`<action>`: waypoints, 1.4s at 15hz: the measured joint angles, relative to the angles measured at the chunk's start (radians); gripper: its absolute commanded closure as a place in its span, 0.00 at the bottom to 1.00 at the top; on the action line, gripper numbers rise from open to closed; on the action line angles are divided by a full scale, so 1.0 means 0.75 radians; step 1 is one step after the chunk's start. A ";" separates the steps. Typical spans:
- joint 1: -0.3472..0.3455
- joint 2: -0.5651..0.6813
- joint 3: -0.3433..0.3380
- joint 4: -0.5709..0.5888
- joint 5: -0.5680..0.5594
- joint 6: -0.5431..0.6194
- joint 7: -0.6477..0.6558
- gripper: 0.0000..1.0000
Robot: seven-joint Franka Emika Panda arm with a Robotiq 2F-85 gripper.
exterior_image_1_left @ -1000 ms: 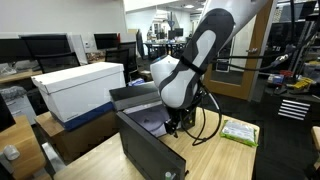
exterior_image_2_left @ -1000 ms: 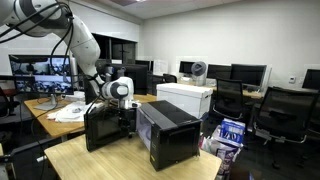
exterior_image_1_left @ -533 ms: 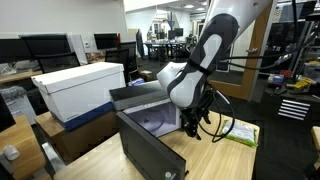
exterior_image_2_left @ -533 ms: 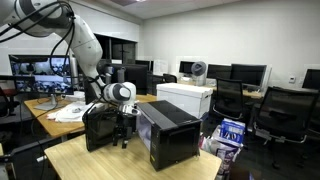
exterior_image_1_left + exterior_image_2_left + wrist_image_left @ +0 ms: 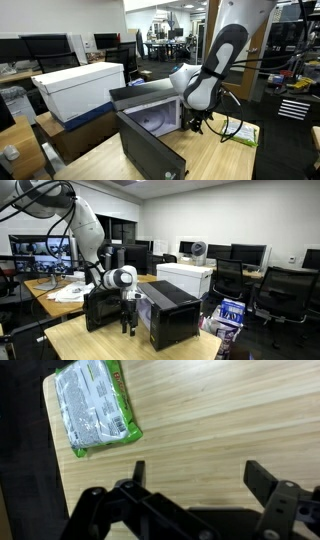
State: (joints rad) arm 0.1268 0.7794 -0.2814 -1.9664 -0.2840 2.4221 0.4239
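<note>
Office, wooden table (image 5: 215, 160), monitors (image 5: 245, 252), black chairs (image 5: 285, 290)

In an exterior view the camera sits low and close over the worktop (image 5: 215, 160), facing the open front of the microwave (image 5: 150, 118). In an exterior view it stands farther back and sees the microwave (image 5: 170, 315) side-on. Both exterior views share microwave and box (image 5: 80, 85). The wrist view looks straight down past the hand (image 5: 195, 468) at the worktop and packet (image 5: 92, 405).
</note>
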 measured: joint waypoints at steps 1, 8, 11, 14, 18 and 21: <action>-0.008 -0.002 -0.003 -0.012 0.001 0.025 0.012 0.00; -0.001 -0.027 -0.023 -0.019 -0.004 0.101 0.057 0.00; 0.081 0.056 -0.127 -0.034 -0.073 0.218 0.196 0.00; 0.157 0.210 -0.243 -0.044 -0.108 0.352 0.298 0.00; 0.191 0.384 -0.348 0.000 -0.108 0.452 0.309 0.00; 0.188 0.450 -0.375 0.059 -0.101 0.451 0.303 0.00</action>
State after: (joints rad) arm 0.2679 1.1168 -0.5626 -1.9223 -0.3601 2.7600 0.6514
